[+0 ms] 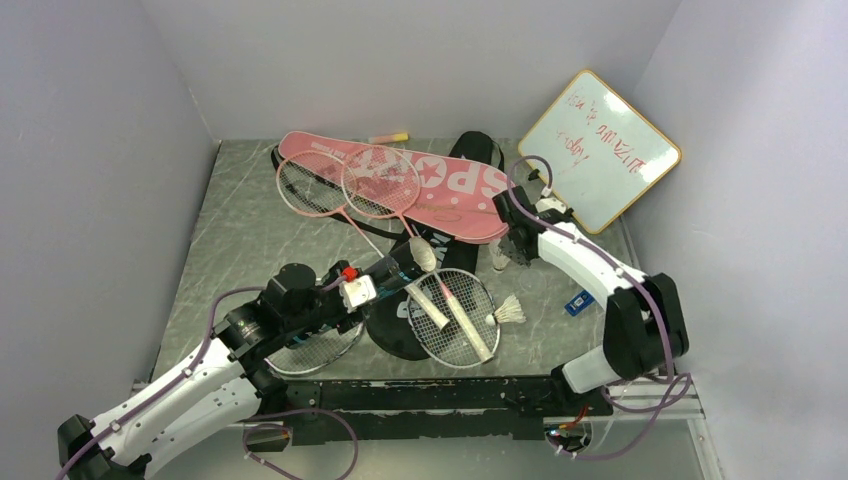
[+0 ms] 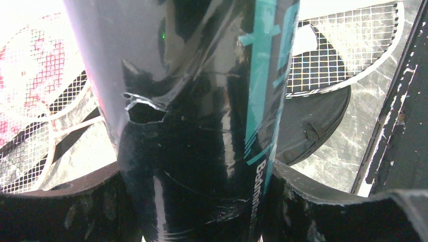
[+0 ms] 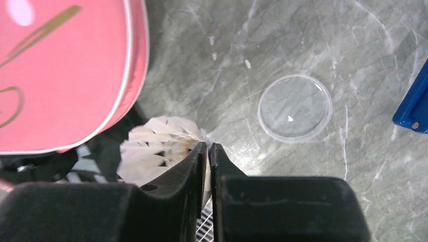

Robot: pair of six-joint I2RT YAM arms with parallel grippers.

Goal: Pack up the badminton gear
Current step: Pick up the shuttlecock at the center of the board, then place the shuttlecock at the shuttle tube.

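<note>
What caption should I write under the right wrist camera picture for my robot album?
Right gripper pinches a white feather shuttlecock beside the pink racket cover, near a clear round lid.

Left arm (image 1: 190,395) and right arm (image 1: 580,255), both white-shelled with chunky black joints, thin purple cables (image 1: 213,318) looping alongside; right gripper (image 3: 209,147) all blunt matte black.

Grey marbled table (image 1: 240,230) is carrying a pink racket cover (image 1: 450,195) overlapping a black racket cover (image 1: 478,150) at centre. A clear round lid (image 3: 295,108) and a small blue item (image 1: 578,302) are lying on bare surface, right side.
</note>
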